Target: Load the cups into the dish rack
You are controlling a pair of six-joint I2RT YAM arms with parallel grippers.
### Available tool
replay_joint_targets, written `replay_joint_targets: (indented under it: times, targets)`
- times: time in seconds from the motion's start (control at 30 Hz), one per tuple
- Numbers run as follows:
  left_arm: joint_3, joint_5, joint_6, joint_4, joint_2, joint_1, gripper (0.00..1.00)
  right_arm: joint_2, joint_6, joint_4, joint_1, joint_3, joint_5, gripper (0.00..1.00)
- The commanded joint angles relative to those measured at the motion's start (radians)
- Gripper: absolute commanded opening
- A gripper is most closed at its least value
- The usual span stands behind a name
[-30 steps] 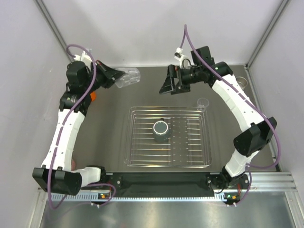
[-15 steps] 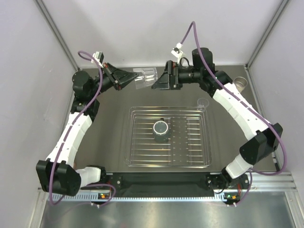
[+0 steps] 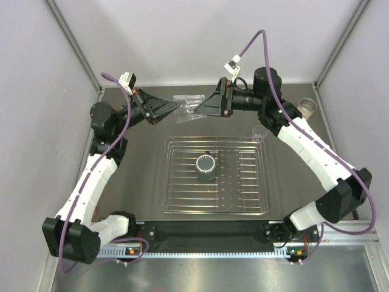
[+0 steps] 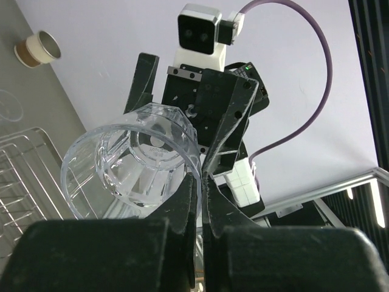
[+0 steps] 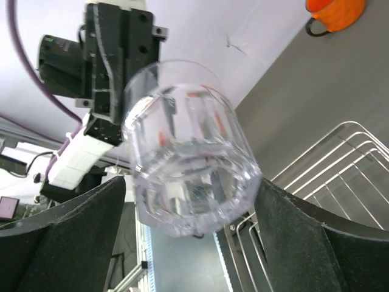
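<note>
- Orange cup [image 5: 335,10]: we log it on the table [image 3: 140,158], well apart from the right fingers [image 5: 67,243] and beyond the cup they flank. It shows clearly only in the right wrist view.
- Left gripper [image 3: 173,107]: raised above the table. Its fingers [image 4: 185,207] are clenched, pinching the rim wall of the clear cup [image 3: 187,100] between them.
- Clear cup: it lies on its side in the air, held between the two grippers. Its mouth faces the left fingers and its base faces the right fingers. We place it over the table, just behind the far rim of the dish rack [image 3: 262,210].
- Right gripper [image 3: 199,109]: raised opposite the left one. Its fingers are released and spread wide to either side of the clear cup's base. We cannot tell whether either finger touches the wall.
- Dish rack: it sits flat on the table, below both sets of fingers and nearer the arm bases.
- Dark grey cup [image 3: 205,165]: we count one inside the rack, near its middle, mouth down, well below both sets of fingers and touched by neither.
- Second clear cup [image 3: 260,130]: it stands on the table just outside the rack's far right corner, below and to the right of the right fingers.
- Cream cup [image 3: 308,106]: it stands near the table's far right corner, well apart from the right fingers.
</note>
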Motion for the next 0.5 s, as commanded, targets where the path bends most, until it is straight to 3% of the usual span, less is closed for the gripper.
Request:
replay_joint_targets:
  times: [0.0,0.13,0.2,0.23,0.3,0.33,0.4,0.43,0.47]
  targets:
    - [-0.020,0.014,-0.029,0.106,-0.036,-0.019,0.00,-0.061,0.045,0.130,0.034,-0.020,-0.008,0.84]
    - [-0.027,0.016,-0.036,0.117,-0.045,-0.028,0.00,-0.056,0.058,0.132,0.058,-0.022,-0.012,0.74]
    - [-0.027,0.019,-0.038,0.117,-0.048,-0.030,0.00,-0.055,0.062,0.129,0.072,-0.019,-0.015,0.54]
    - [-0.027,0.022,-0.039,0.118,-0.050,-0.030,0.00,-0.053,0.063,0.120,0.077,-0.016,-0.012,0.39]
    - [-0.026,0.031,-0.038,0.117,-0.054,-0.030,0.00,-0.059,0.058,0.104,0.078,-0.019,-0.001,0.21]
    - [-0.027,0.037,-0.035,0.112,-0.056,-0.030,0.00,-0.067,0.058,0.092,0.078,-0.022,0.009,0.05]
    - [-0.030,0.057,-0.027,0.074,-0.063,-0.031,0.00,-0.075,0.046,0.068,0.078,-0.019,0.018,0.00]
    - [-0.035,0.063,-0.006,0.051,-0.072,-0.030,0.03,-0.084,0.039,0.049,0.078,-0.011,0.040,0.00]
    - [-0.038,0.069,0.011,0.028,-0.091,-0.030,0.29,-0.089,0.013,0.007,0.078,-0.009,0.051,0.00]
